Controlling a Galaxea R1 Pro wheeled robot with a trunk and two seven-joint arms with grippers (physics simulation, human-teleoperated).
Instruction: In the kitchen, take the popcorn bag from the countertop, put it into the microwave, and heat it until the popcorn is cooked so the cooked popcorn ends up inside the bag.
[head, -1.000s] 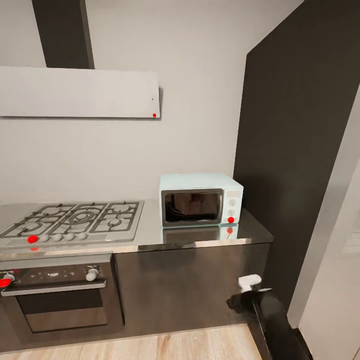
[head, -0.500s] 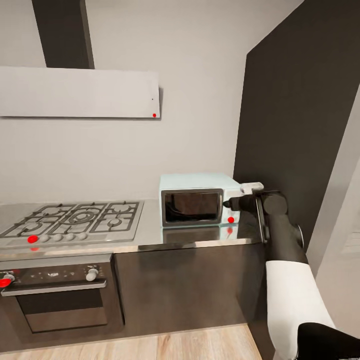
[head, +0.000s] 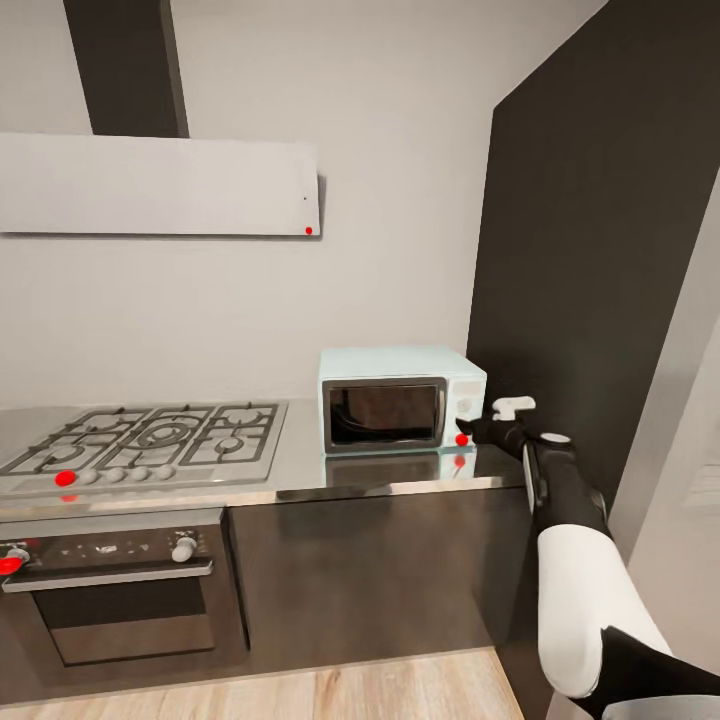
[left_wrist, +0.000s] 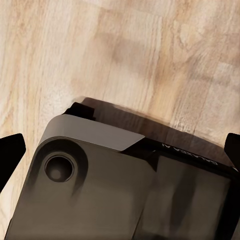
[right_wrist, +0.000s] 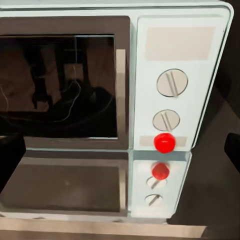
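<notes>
The pale mint-blue microwave (head: 400, 400) stands on the grey countertop (head: 400, 478), its dark glass door shut. My right gripper (head: 473, 432) is held up at the microwave's side panel, right by the round red light (head: 462, 439). In the right wrist view the microwave (right_wrist: 75, 85) is seen head-on, with two knobs (right_wrist: 172, 82) and the red light (right_wrist: 164, 142); the fingertips (right_wrist: 10, 160) stand wide apart, open and empty. My left gripper (left_wrist: 120, 155) is open too, hanging over the robot's base and the wooden floor. The popcorn bag and popcorn are out of view.
A gas hob (head: 150, 440) lies on the countertop left of the microwave, with a built-in dark oven (head: 120, 590) below and a flat hood (head: 160, 185) above. A tall dark panel (head: 590, 250) rises just right of the microwave. Wooden floor (head: 350, 690) runs along the cabinets.
My right arm rose from low in front of the cabinet to the microwave's panel, then sank slightly and closed in on the red light. The camera has not shifted.
</notes>
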